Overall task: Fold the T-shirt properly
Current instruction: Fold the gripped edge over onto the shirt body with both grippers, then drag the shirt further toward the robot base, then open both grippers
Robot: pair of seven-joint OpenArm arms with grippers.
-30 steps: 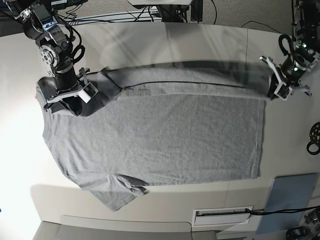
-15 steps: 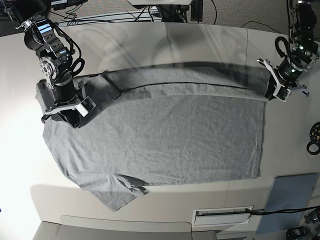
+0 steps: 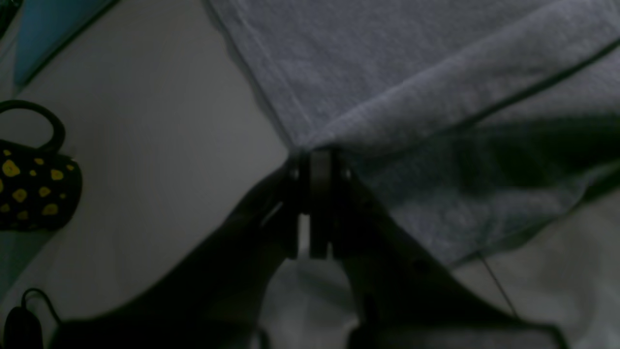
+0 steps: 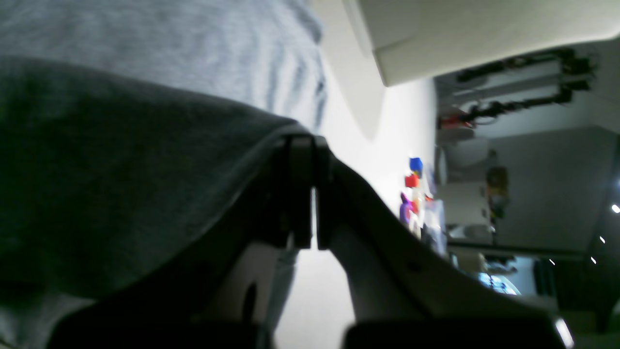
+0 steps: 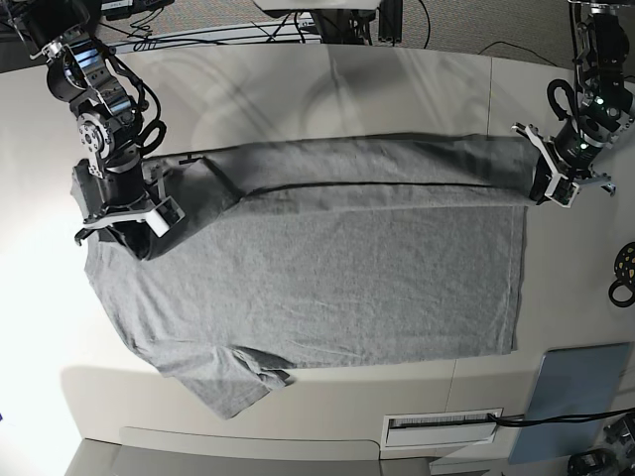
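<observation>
Large heather-grey cotton T-shirt (image 5: 327, 278) spread over most of the pale worktop (image 5: 337, 89), its long axis running roughly parallel to the worktop's back edge; sleeve, rumpled, reaches toward the front left corner as the base view has it. Black left gripper (image 5: 546, 194) clenched on the shirt at its far corner, on the base view's right; black right gripper (image 5: 149, 244) likewise pinching cloth near the opposite end. Key relation, my read: bulk of shirt lies from both grippers toward the worktop's front edge, so the held edge probably goes that way, over the flat part, both arms level. Right arm nearer the rumpled sleeve, left arm nearer the flat grey-blue rectangular pad (image 5: 571, 397) at the front right corner. Risk: uneven travel would likely skew the fold. Left wrist view shows the raised flap's dark underside and the corner bunched at the fingertips; base view hides that. It also shows yellow spots on the black mug (image 3: 38, 186) clearly. Only base view gives the whole shirt outline and the sleeve. Lettering: none seen.
</observation>
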